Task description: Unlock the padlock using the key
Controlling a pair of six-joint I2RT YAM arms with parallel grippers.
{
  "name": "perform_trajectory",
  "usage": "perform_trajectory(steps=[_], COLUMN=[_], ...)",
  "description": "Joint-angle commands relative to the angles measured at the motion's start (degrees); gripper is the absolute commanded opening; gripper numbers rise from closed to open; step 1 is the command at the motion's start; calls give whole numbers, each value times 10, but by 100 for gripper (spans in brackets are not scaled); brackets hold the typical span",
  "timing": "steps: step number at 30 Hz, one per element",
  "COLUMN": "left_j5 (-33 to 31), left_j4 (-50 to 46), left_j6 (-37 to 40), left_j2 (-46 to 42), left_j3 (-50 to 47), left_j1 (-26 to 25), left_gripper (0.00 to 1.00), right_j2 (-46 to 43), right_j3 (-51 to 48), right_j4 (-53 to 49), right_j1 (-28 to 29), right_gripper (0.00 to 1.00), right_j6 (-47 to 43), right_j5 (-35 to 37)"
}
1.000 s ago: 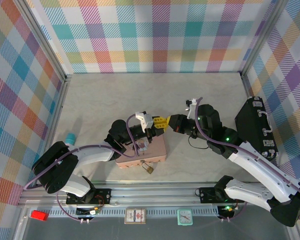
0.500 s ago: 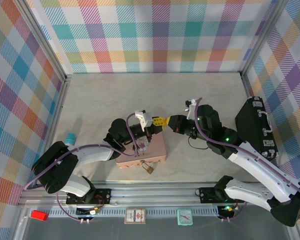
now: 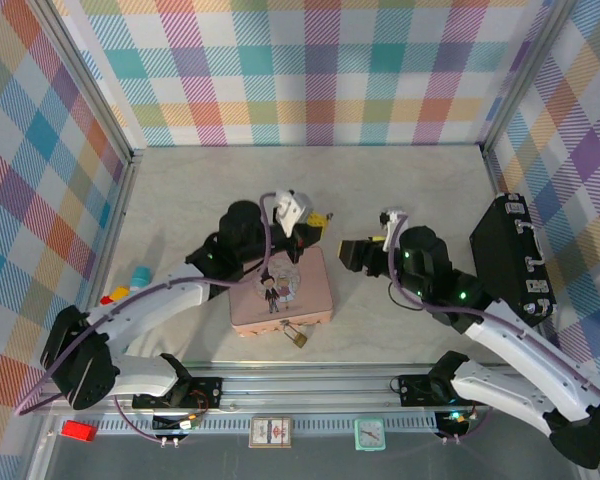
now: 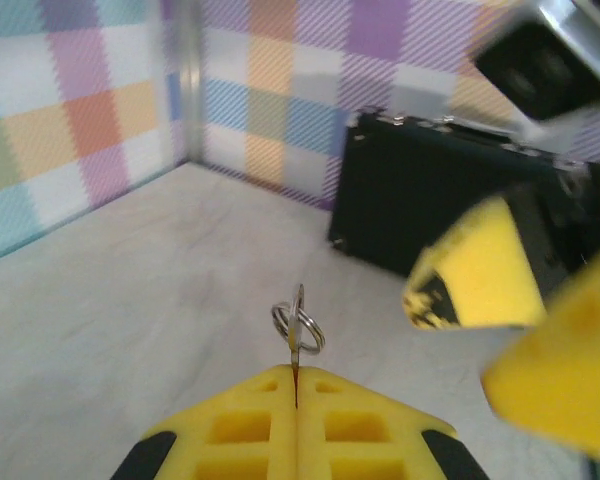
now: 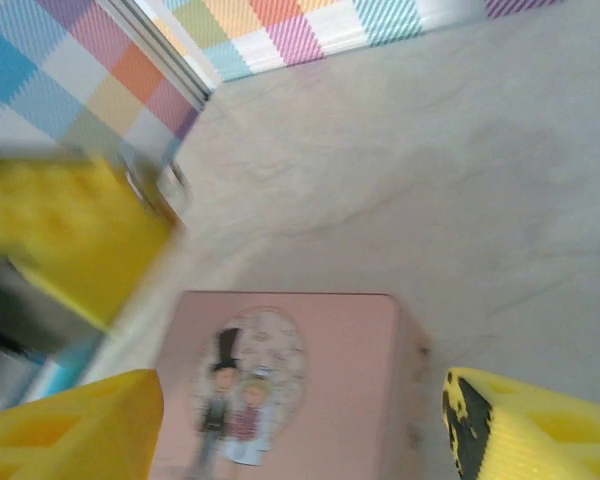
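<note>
Looks like the carry step, insertion not begun. Clamps the left hand [image 4: 295, 385] on the key [image 4: 297, 330] (slim, edge-on, 1 ring sticking out) at 12 o'clock of the pink tin [image 3: 280, 290]. Holds the right hand [image 3: 348, 252] spread apart at 3 o'clock. Shows the padlock [image 3: 297, 337], tiny brass, silver shackle, at the tin's 6 o'clock edge. Calls next for lining key with keyhole.

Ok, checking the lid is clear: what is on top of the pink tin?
Only its printed couple picture shows on the pink tin; the left hand hides part of its far edge.
</note>
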Motion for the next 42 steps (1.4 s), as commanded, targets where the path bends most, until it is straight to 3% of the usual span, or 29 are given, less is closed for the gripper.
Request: perform_trajectory(steps=[1, 8, 13, 18, 22, 36, 42], left_j5=[-100, -94, -145, -112, -117, -10, -2], left_j4=[-372, -736, -894, -898, -913, -860, -863], left_j6=[15, 77, 153, 202, 230, 288, 297], left_j2=[-10, 30, 84, 91, 126, 157, 162], left_j3=[117, 292, 382, 384, 395, 399, 402], left_j1=[4, -1, -37, -84, -112, -136, -137], left_gripper=[0, 0, 0, 0, 0, 0, 0], right_j2=[-27, -21, -25, -17, 5, 27, 33], right_j3=[-82, -128, -190, -245, -238, -248, -243], right_j4=[132, 194, 281, 411, 424, 483, 489], right_j1=[2, 2, 2, 2, 2, 2, 2], right_gripper=[77, 79, 76, 72, 67, 51, 42], right_j6=[-225, -278, -256, -202, -189, -165, -160], right_j5=[-22, -187, -304, -402, -450, -467, -489])
